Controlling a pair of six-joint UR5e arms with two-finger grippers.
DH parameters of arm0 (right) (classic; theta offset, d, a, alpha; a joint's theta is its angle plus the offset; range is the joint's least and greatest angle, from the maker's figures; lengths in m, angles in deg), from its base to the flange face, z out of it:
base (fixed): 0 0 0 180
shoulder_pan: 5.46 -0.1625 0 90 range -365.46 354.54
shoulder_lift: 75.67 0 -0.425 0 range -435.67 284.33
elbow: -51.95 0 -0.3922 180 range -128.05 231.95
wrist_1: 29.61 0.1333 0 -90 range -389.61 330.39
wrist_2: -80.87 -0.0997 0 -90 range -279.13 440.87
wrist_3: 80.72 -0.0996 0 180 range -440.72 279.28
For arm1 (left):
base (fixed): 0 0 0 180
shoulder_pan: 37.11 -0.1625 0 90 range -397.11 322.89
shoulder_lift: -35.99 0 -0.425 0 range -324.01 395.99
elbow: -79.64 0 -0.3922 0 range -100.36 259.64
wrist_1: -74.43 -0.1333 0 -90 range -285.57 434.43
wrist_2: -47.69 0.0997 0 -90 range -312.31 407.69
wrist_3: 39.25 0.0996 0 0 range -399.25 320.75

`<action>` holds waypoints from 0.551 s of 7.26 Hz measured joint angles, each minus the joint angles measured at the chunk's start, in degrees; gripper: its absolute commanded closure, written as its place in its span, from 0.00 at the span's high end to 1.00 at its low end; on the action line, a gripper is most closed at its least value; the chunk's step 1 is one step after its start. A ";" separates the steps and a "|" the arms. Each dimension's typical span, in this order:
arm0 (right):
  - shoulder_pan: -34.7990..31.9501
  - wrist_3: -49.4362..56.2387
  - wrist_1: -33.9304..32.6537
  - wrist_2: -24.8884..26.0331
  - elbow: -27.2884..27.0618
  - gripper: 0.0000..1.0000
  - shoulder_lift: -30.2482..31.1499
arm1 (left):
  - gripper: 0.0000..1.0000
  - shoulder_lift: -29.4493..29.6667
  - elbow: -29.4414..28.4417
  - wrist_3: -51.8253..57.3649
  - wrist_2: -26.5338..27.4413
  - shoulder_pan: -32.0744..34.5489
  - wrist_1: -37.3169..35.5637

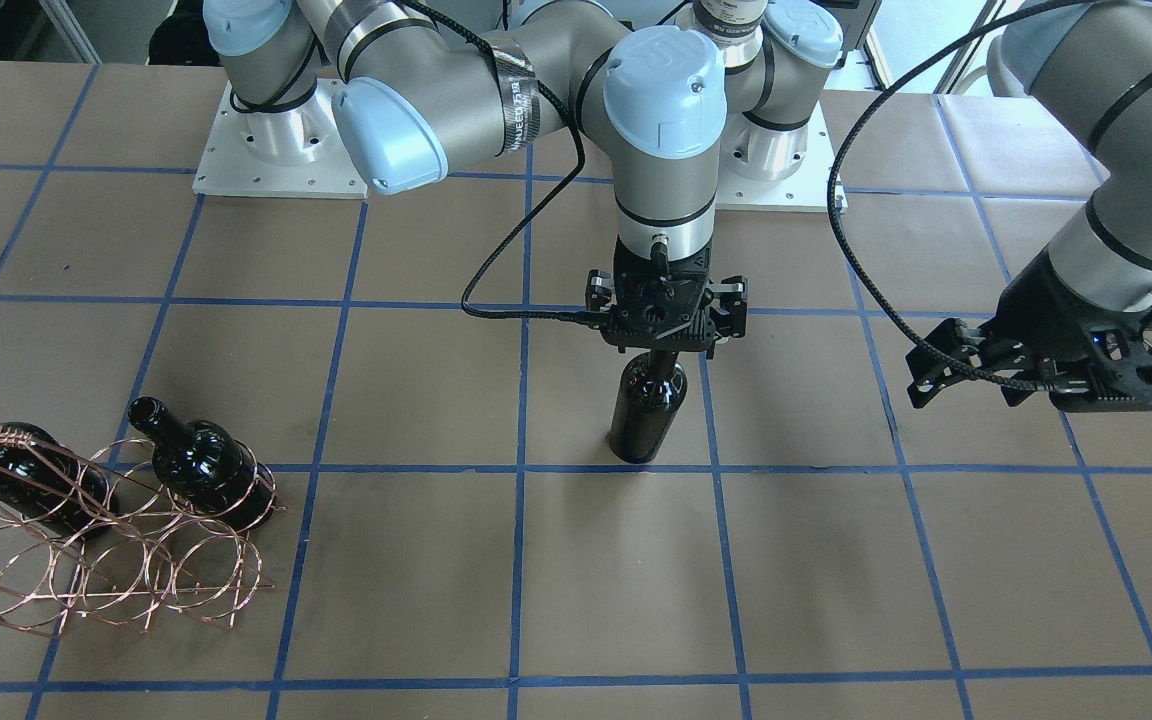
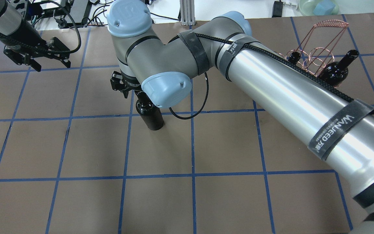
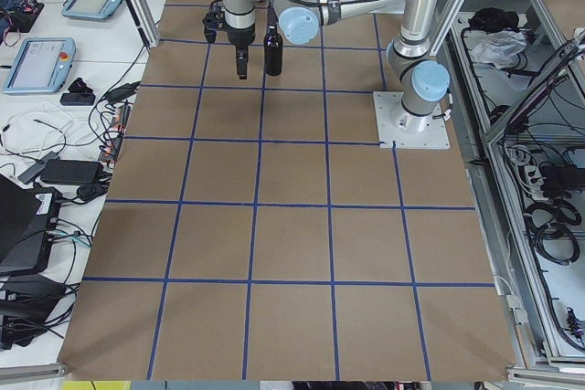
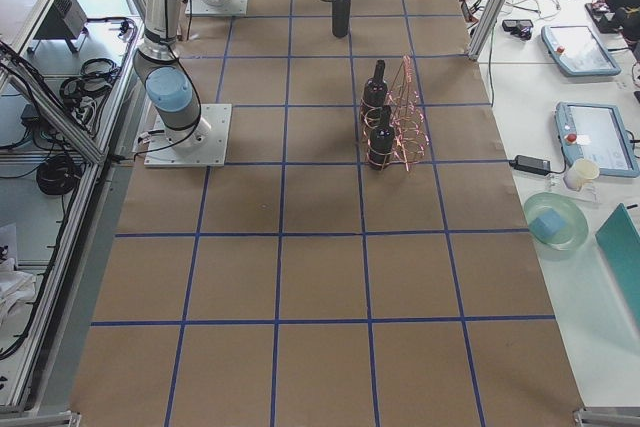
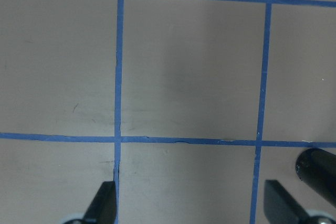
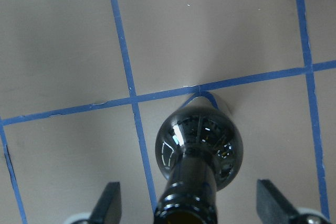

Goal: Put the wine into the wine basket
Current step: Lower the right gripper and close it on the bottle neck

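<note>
Right wrist view: the neck of the bottle (image 6: 199,145) fills the lower edge, closest to the lens. Its shoulder is beyond the neck, and its base sits by a tape line (image 6: 79,109). The bottle stands upright on the table (image 1: 836,560), near the centre and well apart from the basket (image 1: 116,585).

Right gripper (image 6: 191,200): the fingers (image 6: 111,200) are spread, one on either side of the neck, with a gap on both sides. No contact is seen. The gripper points straight down over the bottle top. Judgement: it is lined up for a pinch on the neck, the narrowest part, which an upright bottle offers from above. The grasp is not yet made.

Left gripper (image 5: 189,195): spread and empty, hovering over bare table on the robot's left. Judgement: it is parked clear so the right arm has room to swing.

The basket is on the robot's right, toward the operators' side. A stored bottle (image 1: 204,468) and a second stored bottle (image 1: 31,485) lie slanted in its rings, necks up. The rings nearer the operators look unfilled.

Judgement: the bottle must go from upright to slanted to enter a ring. Glossy glass held only by the neck may slip or swing during that tilt. The thin wire basket may shift if nudged.
</note>
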 measured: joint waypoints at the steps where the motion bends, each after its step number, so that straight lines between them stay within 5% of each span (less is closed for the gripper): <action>1: 0.00 0.59 -0.13 0.26 -0.04 0.75 -0.02 | 1.00 0.03 0.00 -0.02 -0.01 -0.01 -0.01; 4: -0.01 1.23 -0.20 1.02 -0.10 0.52 -0.02 | 1.00 0.26 -0.05 -0.14 0.05 -0.04 -0.01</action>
